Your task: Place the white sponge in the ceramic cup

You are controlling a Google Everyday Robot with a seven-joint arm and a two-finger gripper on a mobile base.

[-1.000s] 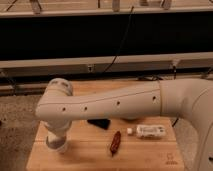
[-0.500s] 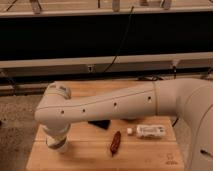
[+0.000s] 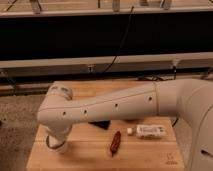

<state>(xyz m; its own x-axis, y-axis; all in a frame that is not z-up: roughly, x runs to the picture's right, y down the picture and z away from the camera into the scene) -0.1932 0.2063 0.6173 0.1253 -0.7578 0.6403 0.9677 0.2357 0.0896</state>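
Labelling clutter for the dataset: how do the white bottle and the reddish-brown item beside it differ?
The white bottle is pale and lies lengthwise across the wooden table; the reddish-brown item is dark, slimmer, and lies tilted, nearer the front edge. The bottle sits further right. Both lie flat, untouched. The pincer is at the table's left, mostly hidden by the arm.

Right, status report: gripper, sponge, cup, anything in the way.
Gripper hidden under the arm's elbow, low at table's left front. White sponge, ceramic cup: neither visible. On the table: white bottle, reddish-brown item, dark object, all right of the gripper.
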